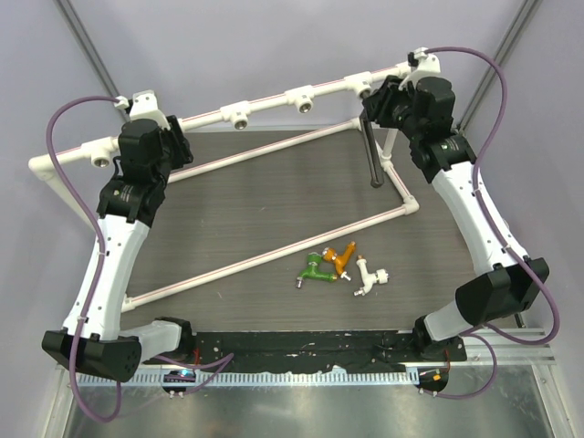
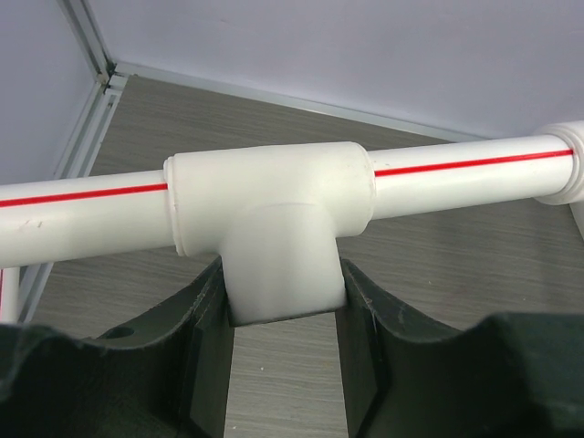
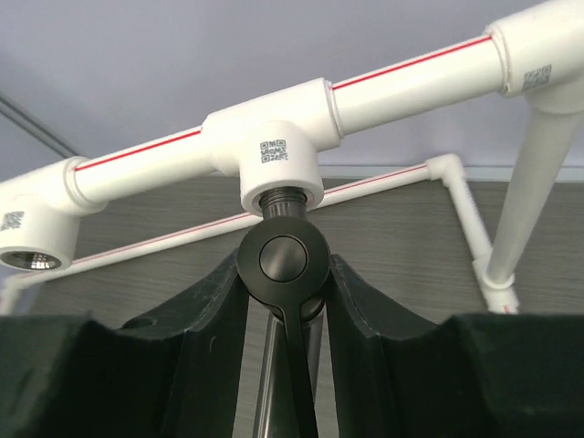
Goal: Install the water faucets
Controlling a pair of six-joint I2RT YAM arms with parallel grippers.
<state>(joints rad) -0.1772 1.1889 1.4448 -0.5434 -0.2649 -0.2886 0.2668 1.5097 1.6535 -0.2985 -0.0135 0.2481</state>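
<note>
The right gripper (image 3: pixel 286 283) has its two fingers pressed against either side of the round head of the black faucet (image 3: pixel 285 255), a narrow grip. The faucet's threaded neck sits in the mouth of a tee socket (image 3: pixel 278 160) directly above it, at 12 o'clock from the claw, and its long tube hangs down toward the table. The left gripper (image 2: pixel 285 301) is closed nearly as narrowly on the downward stub of another tee (image 2: pixel 274 210), apparently steadying the white pipe frame (image 1: pixel 274 102). I judge this to be the first installation: the black tap is being screwed home, so the next move calls for a wrist turn about the socket's axis with the frame held firm. How deep the thread has gone cannot be told. On the top view this work is at 1 o'clock of the table (image 1: pixel 237 210) and the left claw at 10 o'clock. The green faucet (image 1: pixel 315 270), orange faucet (image 1: pixel 344 258) and white faucet (image 1: pixel 369 276) lie loose, close together, at 5 o'clock, with open sockets along the far rail. The surface is dark wood-grain board. Pale lilac walls and slanting metal posts enclose it.
</note>
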